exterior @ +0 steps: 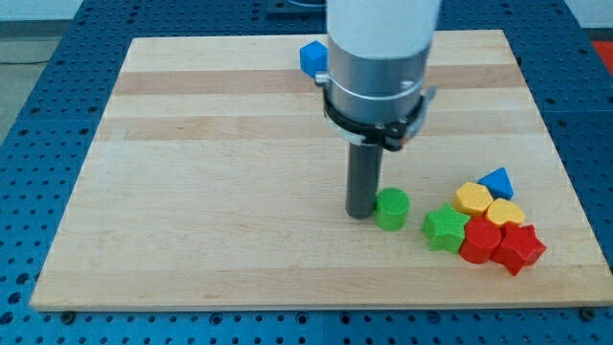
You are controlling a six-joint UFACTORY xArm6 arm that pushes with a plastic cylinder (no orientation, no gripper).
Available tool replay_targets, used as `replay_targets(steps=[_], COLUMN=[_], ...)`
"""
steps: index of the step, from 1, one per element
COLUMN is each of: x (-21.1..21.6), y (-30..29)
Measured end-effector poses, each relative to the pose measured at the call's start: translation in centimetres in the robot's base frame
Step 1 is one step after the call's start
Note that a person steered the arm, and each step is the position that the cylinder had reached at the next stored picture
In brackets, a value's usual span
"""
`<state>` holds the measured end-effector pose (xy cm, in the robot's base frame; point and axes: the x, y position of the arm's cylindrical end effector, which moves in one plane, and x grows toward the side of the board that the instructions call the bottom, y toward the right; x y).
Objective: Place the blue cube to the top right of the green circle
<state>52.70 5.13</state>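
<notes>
The blue cube (312, 57) sits near the view's top edge of the wooden board, partly hidden behind the arm's body. The green circle (391, 208), a short green cylinder, stands right of the board's middle, toward the view's bottom. My tip (361, 213) rests on the board right next to the green circle's left side, touching or nearly touching it. The blue cube is far above the tip and a little to its left.
A cluster lies at the view's lower right: a green star (445, 228), a yellow hexagon (473, 198), a yellow heart (506, 213), a blue triangle (497, 181), and two red blocks (480, 241) (520, 248). The wooden board's (192, 172) right edge is close to them.
</notes>
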Motion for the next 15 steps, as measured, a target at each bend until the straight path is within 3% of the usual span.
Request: replay_targets(steps=[3, 4, 6, 8, 9, 15], x=[1.1, -0.2, -11.9, -26.9, -29.4, -20.6], y=[2.1, -1.7, -13.9, -15.3, -12.2, 9.3])
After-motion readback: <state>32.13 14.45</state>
